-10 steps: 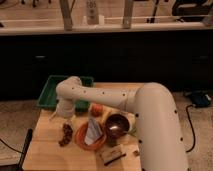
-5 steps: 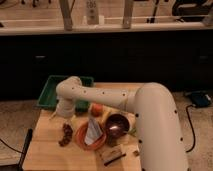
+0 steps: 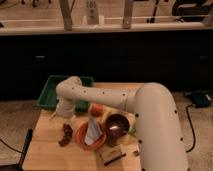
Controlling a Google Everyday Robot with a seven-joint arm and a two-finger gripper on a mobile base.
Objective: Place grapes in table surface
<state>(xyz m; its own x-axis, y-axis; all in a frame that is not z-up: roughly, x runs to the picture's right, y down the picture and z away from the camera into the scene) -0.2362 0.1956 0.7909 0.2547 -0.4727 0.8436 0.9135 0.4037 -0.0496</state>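
The grapes (image 3: 66,135), a small dark reddish-brown bunch, lie on the light wooden table surface (image 3: 45,145) to the left of the orange plate (image 3: 82,140). My gripper (image 3: 62,114) is at the end of the white arm, just above and behind the grapes, near the tray's front edge. I see a small gap between the gripper and the bunch.
A green tray (image 3: 50,92) stands at the table's back left. The orange plate holds a pale cone-shaped object (image 3: 93,131). A dark bowl (image 3: 117,124) sits to its right, and a round red-orange fruit (image 3: 96,109) sits behind the plate. A small brown item (image 3: 111,154) lies near the front edge.
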